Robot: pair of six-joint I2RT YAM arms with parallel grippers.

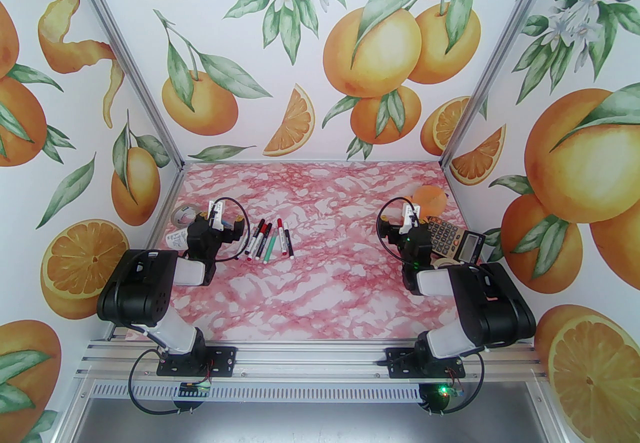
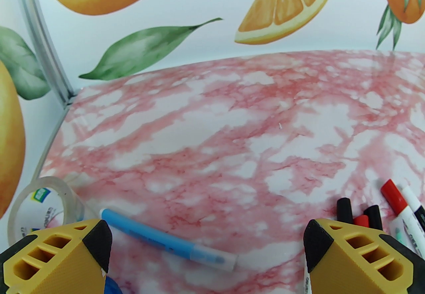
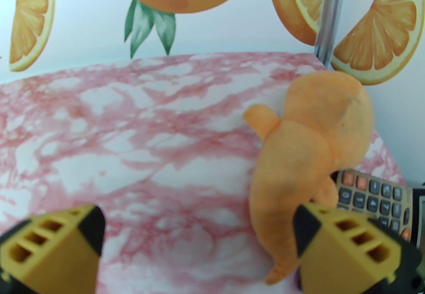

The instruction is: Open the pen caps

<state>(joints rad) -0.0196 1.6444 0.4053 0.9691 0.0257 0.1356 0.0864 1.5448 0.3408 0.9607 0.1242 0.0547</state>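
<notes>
The left hand (image 2: 207, 243) is held spread wide just above the worktop (image 1: 325, 296), with nothing gripped between its yellow fingers (image 2: 66, 253). In the left wrist view a blue pen (image 2: 149, 231) is seen lying on the pink marble pattern between those fingers. Its translucent cap (image 2: 220, 257) is seated on the end nearer the right finger. The other pens (image 1: 270, 243) are laid in a loose fan just to the right of this hand, left of the worktop's middle. One green barrel and several white barrels can be made out among them. The pen caps (image 2: 393, 198), red and black, are seen at the far ends, and a red one is fitted on a white barrel. A roll of clear tape (image 2: 43, 206) is stood near the left wall, beside the hand. The right hand (image 3: 199, 229) is likewise spread and empty, well apart from the pens. An orange plush toy (image 3: 308, 146) is found just ahead of its right finger, next to a calculator (image 3: 375, 199).
</notes>
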